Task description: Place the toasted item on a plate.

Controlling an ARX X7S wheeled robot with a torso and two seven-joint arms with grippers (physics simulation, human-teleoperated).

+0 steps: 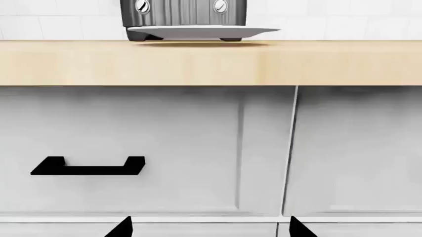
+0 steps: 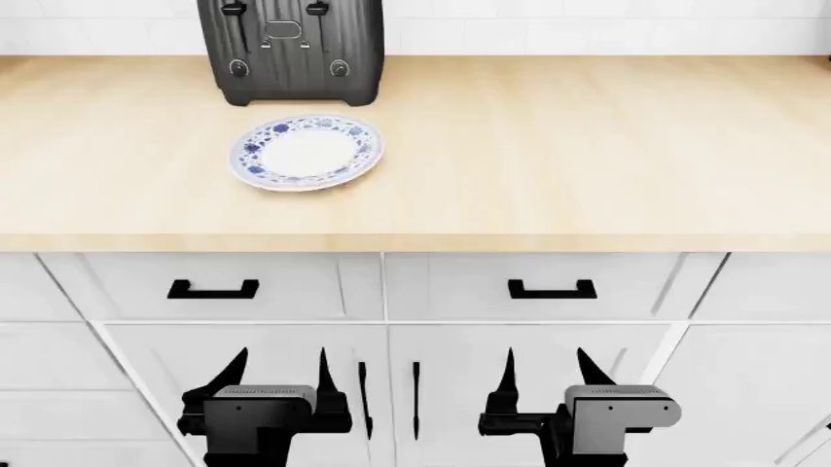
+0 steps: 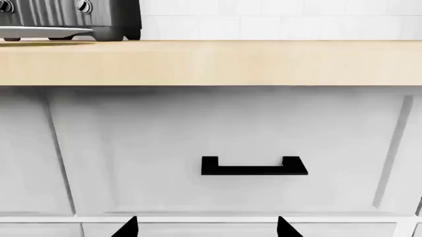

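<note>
Head view: wooden countertop [image 2: 585, 146], white cabinets [image 2: 520, 389]

Both arms hang low and level, side by side. The left gripper [image 2: 276, 375] and right gripper [image 2: 543, 375] point forward with fingers spread apart, holding nothing. Only dark fingertips [image 1: 120, 228] show in each wrist view.

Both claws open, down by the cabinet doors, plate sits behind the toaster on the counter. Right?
One thing is wrong: the plate sits in front of the toaster, on the side nearer the robot, not behind it; the head view shows this. The rest holds: the left claw and right claw are both open, low in front of the cabinet doors.
</note>
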